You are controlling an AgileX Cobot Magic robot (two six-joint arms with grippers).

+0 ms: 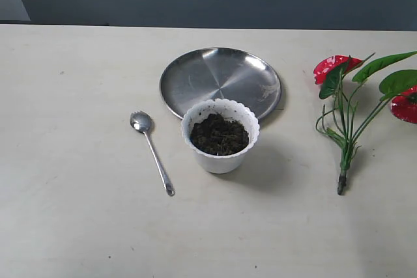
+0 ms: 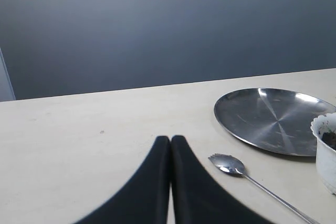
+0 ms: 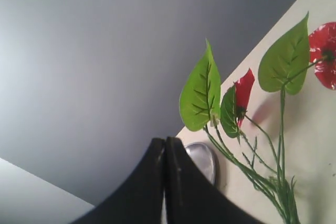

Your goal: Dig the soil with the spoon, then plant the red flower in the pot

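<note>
My left fingers [image 2: 155,182], shut and empty like my right fingers [image 3: 152,182], lay nearest the small shiny silver metal teaspoon [image 2: 231,165], its bowl well below their tips, handle slanting back on the table.

One pot [image 1: 219,161] stands at the centre of the exterior view, holding one fill of soil [image 1: 219,135]. One spoon [image 1: 152,151] lies left of centre. One plate [image 1: 208,79] sits just above centre. One flower [image 1: 345,141] lies at the right of the frame. It carries two red blooms, a bloom [image 1: 333,66] at upper right and a bloom [image 1: 405,104] cut by the right edge, and three green leaves [image 1: 384,64]. One table [image 1: 78,213] bears them all. Two grippers show, the left gripper [image 2: 170,139] and the right gripper [image 3: 165,141], each with two black fingers [image 2: 152,182].
</note>
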